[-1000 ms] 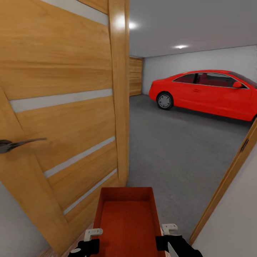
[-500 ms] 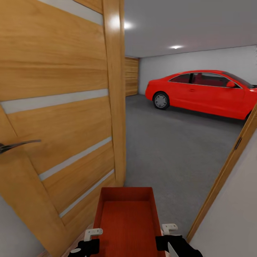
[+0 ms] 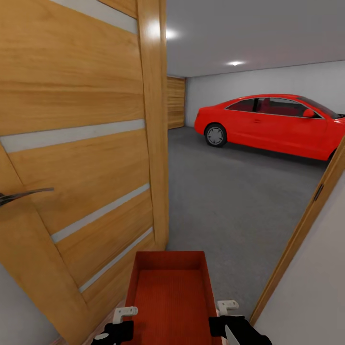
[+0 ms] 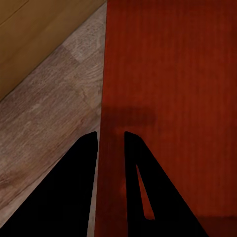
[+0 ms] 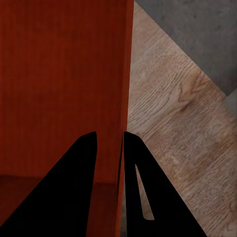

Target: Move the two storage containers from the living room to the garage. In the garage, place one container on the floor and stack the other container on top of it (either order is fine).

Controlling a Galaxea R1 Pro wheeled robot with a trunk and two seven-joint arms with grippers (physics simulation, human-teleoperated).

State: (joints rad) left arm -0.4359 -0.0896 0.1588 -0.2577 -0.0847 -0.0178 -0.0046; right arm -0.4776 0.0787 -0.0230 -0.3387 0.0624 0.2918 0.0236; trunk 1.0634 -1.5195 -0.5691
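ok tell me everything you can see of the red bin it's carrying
The bin is an orange-red, open-topped rectangular plastic box with shallow straight walls and a finely ribbed surface, and it looks empty. It is held level, low in front of the robot at the garage doorway. The left gripper and right gripper each clamp a side wall, one finger inside and one outside.

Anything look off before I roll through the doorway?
Nothing stands out. The bin sits level and empty, left claw and right claw each pinching a side wall. Door is open and the garage floor ahead is bare up to the car.
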